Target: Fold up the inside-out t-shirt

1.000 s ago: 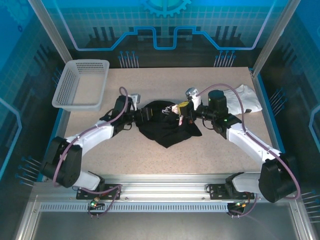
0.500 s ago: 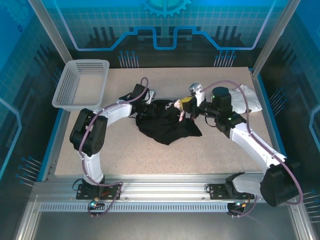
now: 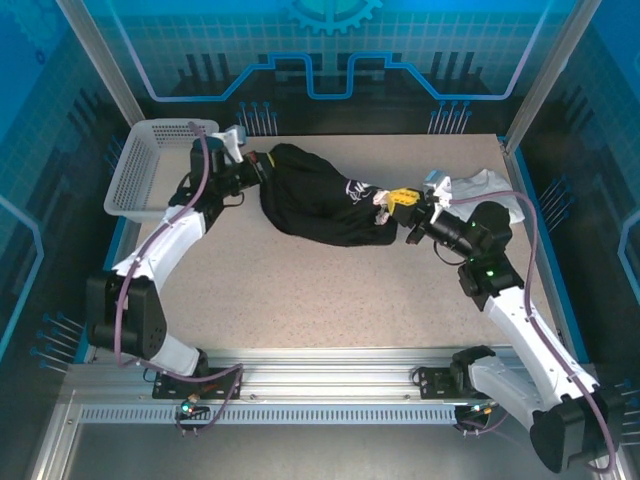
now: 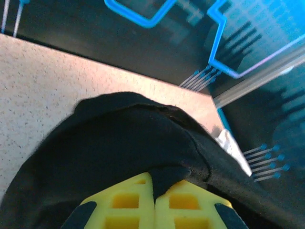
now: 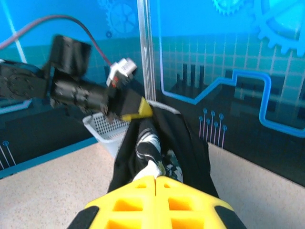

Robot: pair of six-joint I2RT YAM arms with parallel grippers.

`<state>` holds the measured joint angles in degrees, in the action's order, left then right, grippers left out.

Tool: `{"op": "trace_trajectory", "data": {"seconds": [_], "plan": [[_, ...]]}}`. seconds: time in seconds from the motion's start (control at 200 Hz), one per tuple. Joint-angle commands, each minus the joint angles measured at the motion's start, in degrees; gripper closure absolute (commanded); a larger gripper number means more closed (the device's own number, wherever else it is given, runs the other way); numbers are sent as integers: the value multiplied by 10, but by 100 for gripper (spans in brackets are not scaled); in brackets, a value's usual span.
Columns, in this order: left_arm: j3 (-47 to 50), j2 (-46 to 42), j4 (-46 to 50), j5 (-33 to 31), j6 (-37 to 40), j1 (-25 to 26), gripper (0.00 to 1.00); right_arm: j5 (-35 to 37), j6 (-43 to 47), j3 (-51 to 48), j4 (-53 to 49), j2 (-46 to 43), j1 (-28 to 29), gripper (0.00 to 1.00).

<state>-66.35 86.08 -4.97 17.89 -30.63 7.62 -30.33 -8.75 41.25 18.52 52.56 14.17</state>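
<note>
The left pincer (image 3: 262,167) and right pincer (image 3: 385,201) are each clamped on an end of the black t-shirt (image 3: 315,200), stretched between them over the far worktop (image 3: 300,290); it looks like the spreading-out step, and next it needs lowering flat and smooth.

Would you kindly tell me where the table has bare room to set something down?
The widest free patch is the near table, bordered by the left arm, the right arm and the t-shirt. A narrower strip lies behind the t-shirt. It is crowded around the basket and the white garment.
</note>
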Motion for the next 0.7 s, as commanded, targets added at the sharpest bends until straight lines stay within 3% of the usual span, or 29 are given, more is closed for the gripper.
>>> {"op": "trace_trajectory", "data": {"seconds": [0.0, 0.225, 0.385, 0.495, 0.585, 0.695], "plan": [[27, 7, -40, 2, -42, -7, 100, 18, 8, -10, 6, 13, -9, 100], [48, 29, -33, 32, -19, -4, 100, 47, -26, 16, -46, 67, 3, 100], [31, 71, 60, -42, 15, 7, 71, 55, -71, 31, -14, 113, 42, 100], [72, 31, 74, -119, 33, 30, 53, 78, -94, 43, -18, 130, 62, 100], [114, -25, 88, -162, 53, 68, 45, 90, -110, 47, -22, 138, 68, 100], [155, -69, 96, -157, 86, 126, 38, 98, -115, 49, -21, 146, 70, 100]]}}
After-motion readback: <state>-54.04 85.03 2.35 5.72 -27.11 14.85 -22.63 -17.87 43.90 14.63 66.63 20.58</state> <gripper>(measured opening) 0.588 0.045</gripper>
